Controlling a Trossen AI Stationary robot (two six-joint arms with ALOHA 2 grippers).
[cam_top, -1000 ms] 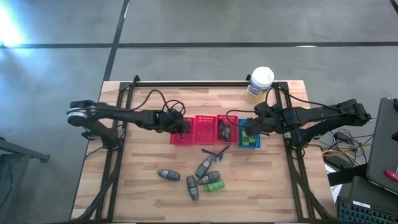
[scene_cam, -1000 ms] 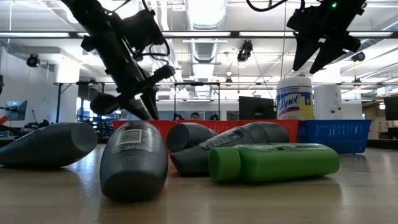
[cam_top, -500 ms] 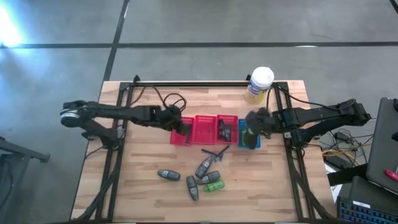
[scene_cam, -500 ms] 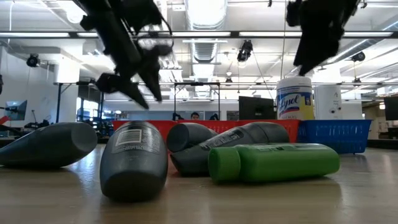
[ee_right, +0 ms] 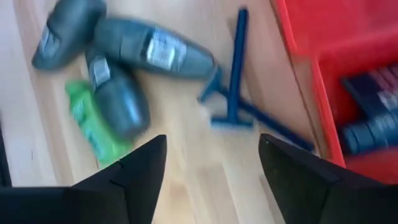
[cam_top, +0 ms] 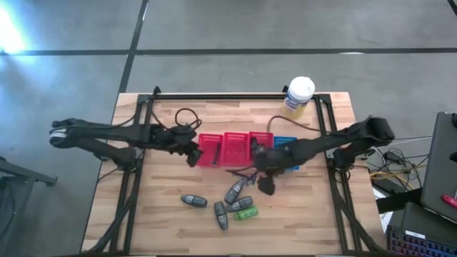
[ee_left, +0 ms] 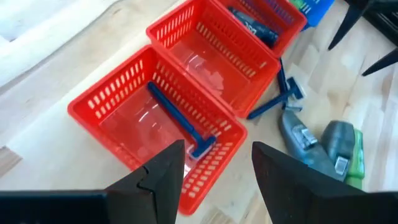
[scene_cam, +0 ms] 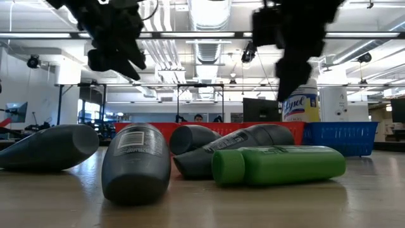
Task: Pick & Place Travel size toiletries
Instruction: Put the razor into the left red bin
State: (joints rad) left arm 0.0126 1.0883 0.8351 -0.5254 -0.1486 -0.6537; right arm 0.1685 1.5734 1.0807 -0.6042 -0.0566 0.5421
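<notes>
With my left gripper [ee_left: 214, 180] and right gripper [ee_right: 211, 180] both spread and empty, the red baskets [ee_left: 155, 121] hold a blue razor [ee_left: 180, 121] and a dark tube [ee_left: 252, 28], while grey tubes [cam_top: 233, 191] lie toward the bench's [cam_top: 164, 214] front edge.

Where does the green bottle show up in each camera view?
High view: green bottle low in the loose pile, near the table's front edge.
Low view: lying on its side, front right.
Left wrist view: a green sliver behind a grey bottle.
Right wrist view: beside the grey bottles.
Shared landmark: the crossed blue razors.
</notes>
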